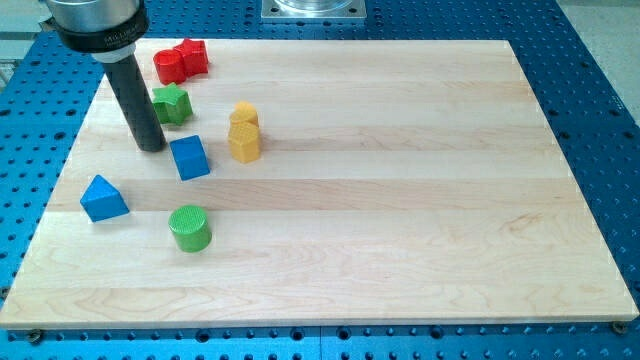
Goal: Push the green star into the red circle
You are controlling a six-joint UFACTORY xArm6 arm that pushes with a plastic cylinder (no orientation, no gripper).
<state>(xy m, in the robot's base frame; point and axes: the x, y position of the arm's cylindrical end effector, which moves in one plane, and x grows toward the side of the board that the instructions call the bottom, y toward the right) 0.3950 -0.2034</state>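
Observation:
The green star (173,103) lies near the board's upper left. The red circle (169,66) sits just above it, with a small gap between them, and touches a red star-like block (193,56) on its right. My tip (150,147) rests on the board just below and slightly left of the green star, close to it. The rod rises up and to the left from the tip to the view's top.
A blue cube (189,157) lies just right of my tip. A blue triangle (103,198) and a green cylinder (189,227) lie lower. Two yellow blocks (243,133) touch each other right of the green star. The wooden board (400,180) lies on a blue perforated table.

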